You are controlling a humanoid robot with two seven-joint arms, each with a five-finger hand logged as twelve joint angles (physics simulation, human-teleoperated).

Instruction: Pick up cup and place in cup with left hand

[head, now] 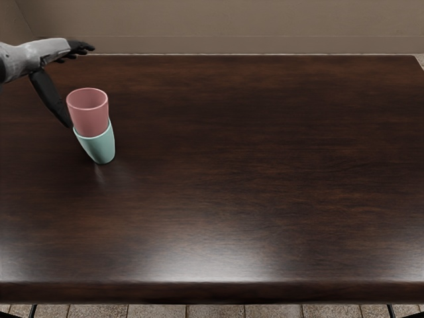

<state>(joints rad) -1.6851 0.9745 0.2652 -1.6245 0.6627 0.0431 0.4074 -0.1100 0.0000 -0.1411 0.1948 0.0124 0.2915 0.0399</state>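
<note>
reaching in from the picture's left edge, the left hand point(58, 50) is above the far left part of the bench point(238, 165). its fingers point(82, 47) are stretched out toward the right, uncurled and gripping nothing. a long dark digit, seemingly the thumb, slants down to the left side of the cups; whether it touches them i cannot tell. the pink cup point(91, 121) sits inside the teal cup point(99, 147), its upper part rising above the teal rim and its mouth facing up. the teal cup rests with its base on the bench, left of the middle and toward the back. behind the bench is a plain brownish wall point(218, 23), and a tiled floor point(215, 311) shows along the bottom.
</note>
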